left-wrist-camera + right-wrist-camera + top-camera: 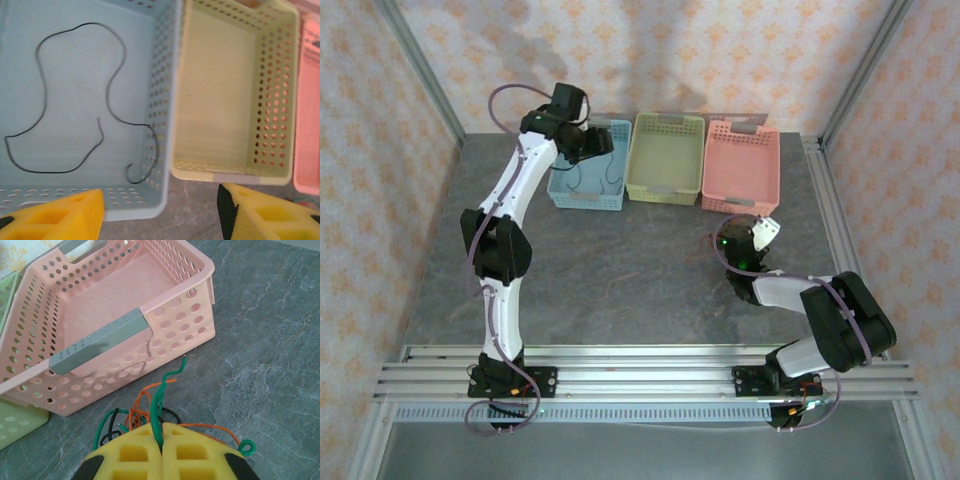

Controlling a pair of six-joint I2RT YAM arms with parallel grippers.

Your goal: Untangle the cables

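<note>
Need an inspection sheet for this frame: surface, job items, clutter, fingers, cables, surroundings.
Surface: grey stone-look table.
Job's things: black wire lies loose in the blue basket; wire tangle of green, orange and black on the table before the pink basket; green basket between the two.
Clutter: nothing seen.
Grippers: left gripper fingers open above the blue basket, holding nothing; right gripper fingers shut on the green wire.
Cables: purple-grey arm cables loop along both arms.
Surroundings: patterned walls, metal rails.

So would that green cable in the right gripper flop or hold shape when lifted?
Likely semi-stiff: the green cable stands up unsupported from the shut right gripper. Probably light, being thin. It may drag the orange cable tangled beside it.
</note>
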